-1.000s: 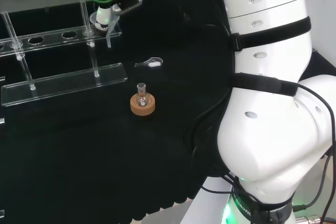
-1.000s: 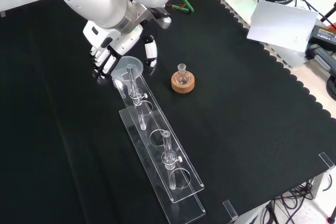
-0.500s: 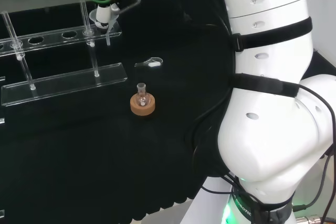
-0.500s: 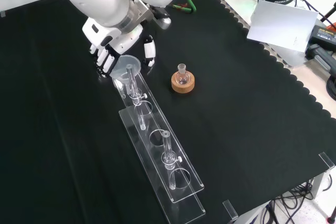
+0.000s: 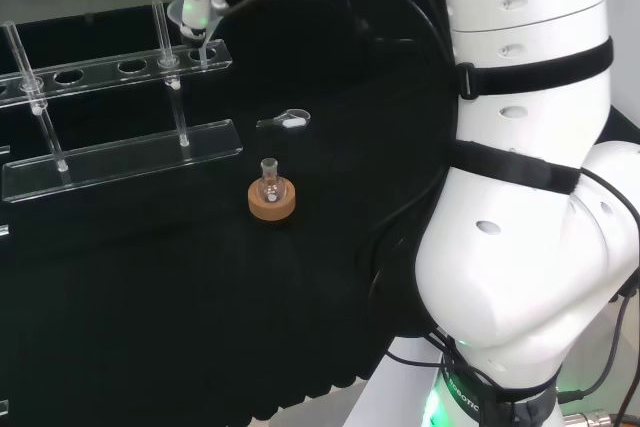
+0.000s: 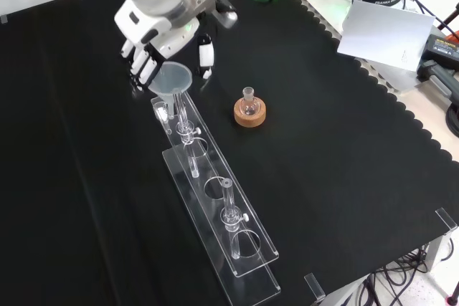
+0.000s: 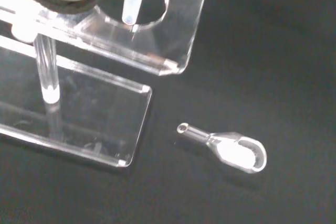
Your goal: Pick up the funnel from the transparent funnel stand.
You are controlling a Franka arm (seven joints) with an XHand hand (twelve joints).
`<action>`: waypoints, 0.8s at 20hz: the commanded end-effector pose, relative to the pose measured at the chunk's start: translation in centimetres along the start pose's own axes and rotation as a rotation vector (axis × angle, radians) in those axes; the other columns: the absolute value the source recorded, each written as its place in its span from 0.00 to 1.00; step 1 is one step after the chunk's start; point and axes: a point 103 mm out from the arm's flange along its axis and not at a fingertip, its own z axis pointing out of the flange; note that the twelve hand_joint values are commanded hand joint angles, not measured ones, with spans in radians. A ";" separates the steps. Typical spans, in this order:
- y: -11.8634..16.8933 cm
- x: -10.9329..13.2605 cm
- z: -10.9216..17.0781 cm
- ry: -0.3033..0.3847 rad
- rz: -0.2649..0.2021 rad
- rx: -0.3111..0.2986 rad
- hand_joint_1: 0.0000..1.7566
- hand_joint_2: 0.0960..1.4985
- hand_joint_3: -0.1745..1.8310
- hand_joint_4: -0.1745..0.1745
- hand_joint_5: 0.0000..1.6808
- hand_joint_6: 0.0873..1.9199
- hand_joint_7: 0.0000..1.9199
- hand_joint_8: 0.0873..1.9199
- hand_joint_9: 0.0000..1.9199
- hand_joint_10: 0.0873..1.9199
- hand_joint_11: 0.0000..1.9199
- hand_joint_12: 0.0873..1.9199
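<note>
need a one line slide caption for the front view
Hand shut on the clear funnel, its stem above the end of the transparent funnel stand.

From my front view, the funnel [image 6: 171, 78] sits in the hand [image 6: 147, 59] above the funnel stand's [image 6: 215, 209] upper end. The flask on its cork ring [image 6: 249, 112] stands right of it; in my head view a small scoop [image 5: 285, 120] lies behind that.

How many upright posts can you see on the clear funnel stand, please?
2: in the front view, one post stands at the stand's far end beside the funnel, the other toward its near end. None looks hidden.
</note>
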 end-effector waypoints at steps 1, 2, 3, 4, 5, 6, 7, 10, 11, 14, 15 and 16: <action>-3.4 -2.3 -4.5 -0.015 0.040 -0.050 0.50 0.43 0.38 0.51 0.40 0.02 0.28 0.34 0.42 0.26 0.23 0.69; -4.0 -2.5 -4.8 -0.015 0.045 -0.054 0.50 0.43 0.38 0.51 0.41 0.02 0.29 0.34 0.42 0.26 0.23 0.69; -4.6 -2.7 -5.0 -0.013 0.049 -0.057 0.50 0.44 0.38 0.51 0.41 0.03 0.29 0.34 0.42 0.26 0.23 0.69; -5.1 -2.9 -5.2 -0.011 0.053 -0.060 0.50 0.44 0.38 0.52 0.42 0.03 0.29 0.33 0.42 0.26 0.23 0.69; -5.8 -3.1 -5.4 -0.012 0.058 -0.064 0.50 0.44 0.39 0.52 0.42 0.03 0.29 0.33 0.42 0.26 0.23 0.69; -6.5 -3.3 -5.6 -0.012 0.062 -0.068 0.50 0.44 0.39 0.52 0.43 0.04 0.29 0.33 0.42 0.26 0.23 0.69; -7.1 -3.4 -5.8 -0.013 0.067 -0.071 0.50 0.44 0.39 0.52 0.44 0.04 0.29 0.33 0.42 0.26 0.23 0.69; -8.7 -3.7 -5.9 -0.015 0.078 -0.078 0.50 0.44 0.39 0.53 0.45 0.07 0.31 0.32 0.43 0.24 0.24 0.68; -9.3 -3.8 -5.9 -0.014 0.081 -0.079 0.50 0.44 0.39 0.53 0.45 0.08 0.31 0.32 0.43 0.24 0.24 0.68; -11.0 -4.0 -5.3 -0.013 0.097 -0.077 0.50 0.44 0.39 0.53 0.41 0.17 0.32 0.31 0.44 0.23 0.24 0.68; -11.5 -4.0 -5.1 -0.012 0.102 -0.074 0.50 0.44 0.39 0.53 0.40 0.20 0.32 0.31 0.44 0.22 0.24 0.68; -12.0 -4.0 -4.8 -0.011 0.107 -0.073 0.50 0.43 0.39 0.53 0.39 0.22 0.32 0.32 0.45 0.22 0.24 0.68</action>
